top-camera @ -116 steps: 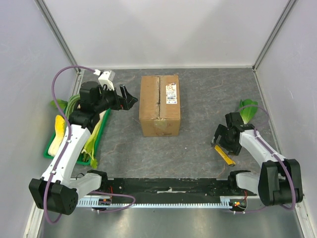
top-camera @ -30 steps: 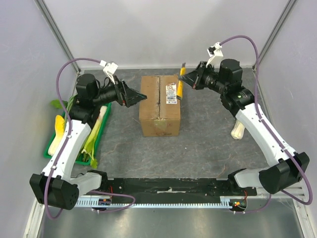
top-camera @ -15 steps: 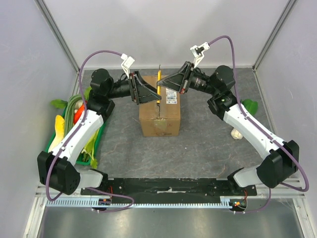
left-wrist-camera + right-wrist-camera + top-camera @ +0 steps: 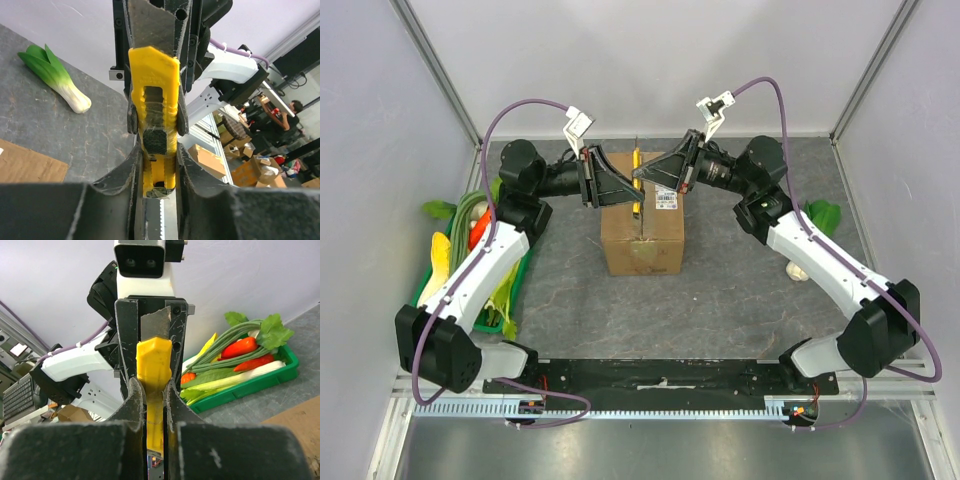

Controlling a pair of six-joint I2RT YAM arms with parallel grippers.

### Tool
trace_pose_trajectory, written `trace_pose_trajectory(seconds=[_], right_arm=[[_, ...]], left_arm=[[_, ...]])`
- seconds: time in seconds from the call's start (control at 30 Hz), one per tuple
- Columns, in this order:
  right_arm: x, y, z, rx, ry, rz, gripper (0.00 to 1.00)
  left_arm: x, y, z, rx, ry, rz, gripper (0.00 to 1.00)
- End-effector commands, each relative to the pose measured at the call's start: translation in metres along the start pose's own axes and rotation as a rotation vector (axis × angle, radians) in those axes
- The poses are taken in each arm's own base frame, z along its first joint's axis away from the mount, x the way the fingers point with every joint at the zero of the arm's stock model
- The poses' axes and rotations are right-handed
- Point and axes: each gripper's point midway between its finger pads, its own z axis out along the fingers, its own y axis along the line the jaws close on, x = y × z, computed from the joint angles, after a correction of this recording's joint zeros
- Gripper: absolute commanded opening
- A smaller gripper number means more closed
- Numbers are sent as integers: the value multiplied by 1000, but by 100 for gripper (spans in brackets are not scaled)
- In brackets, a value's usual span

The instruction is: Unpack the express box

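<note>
The box (image 4: 642,235) sits in the middle of the counter (image 4: 740,300) with its flaps shut. Its taped seam runs from near to far, and a white label (image 4: 665,192) is on the far right part of its top.

Both arms reach in over the far end of the box, and their claws meet at a yellow knife (image 4: 637,180) that stands roughly upright above the seam. The right claw (image 4: 645,176) is pressed tight on the knife's handle; its wrist view shows both fingers (image 4: 135,405) flat against the yellow sides. The left claw (image 4: 623,188) pinches the same knife from the other side. In the left wrist view its fingers (image 4: 134,170) touch the handle on both sides, away from the grey blade (image 4: 155,220).

A green tray (image 4: 420,312) of vegetables lies along the left edge of the counter, well apart from the box. A bok choy (image 4: 820,215) lies on the counter to the right.
</note>
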Motion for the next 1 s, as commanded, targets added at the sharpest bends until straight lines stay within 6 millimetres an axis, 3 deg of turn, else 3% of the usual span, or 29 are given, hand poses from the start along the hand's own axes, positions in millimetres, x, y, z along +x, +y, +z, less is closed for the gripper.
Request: trace_pose_trajectory(seconds=[0.0, 0.03, 0.1, 0.13, 0.17, 0.23, 0.27, 0.33, 0.4, 0.5, 0.67, 0.73, 0.77, 0.83, 0.97], right_arm=[[0, 18, 2, -38, 17, -47, 0], [3, 13, 1, -3, 32, -32, 0], [-3, 4, 1, 67, 13, -51, 23], [1, -5, -3, 128, 34, -63, 41], [-9, -14, -5, 203, -8, -86, 61], [-10, -25, -14, 294, -14, -115, 78], [-19, -36, -20, 376, -58, -134, 80], [-25, -42, -32, 456, -87, -175, 83], [-21, -51, -39, 533, -104, -214, 85], [-14, -45, -37, 567, -93, -317, 84], [20, -31, -12, 531, 8, -414, 73], [33, -42, -5, 579, 65, -451, 68], [36, -36, 3, 571, 75, -460, 67], [46, -52, 7, 636, 111, -474, 65], [43, -66, 7, 729, 74, -498, 63]], left_arm=[[-15, -6, 1, -5, -38, 25, 21], [-15, -4, 2, -10, -38, 24, 19], [-16, 3, 2, -45, -42, 15, 15], [-16, 7, 2, -68, -41, 2, 12], [-15, 12, 1, -102, -32, -33, 8], [-19, 28, -1, -199, -59, -24, 4], [-17, 35, -5, -275, -58, -80, 4], [-32, 60, -16, -466, -144, -81, 2], [-41, 80, -34, -652, -233, -143, 2], [-50, 88, -48, -757, -332, -200, 2], [-54, 94, -57, -823, -392, -264, 2], [-53, 93, -58, -832, -398, -281, 2], [-55, 91, -59, -832, -404, -281, 2], [-54, 89, -60, -831, -403, -286, 2], [-54, 83, -62, -831, -410, -284, 2]])
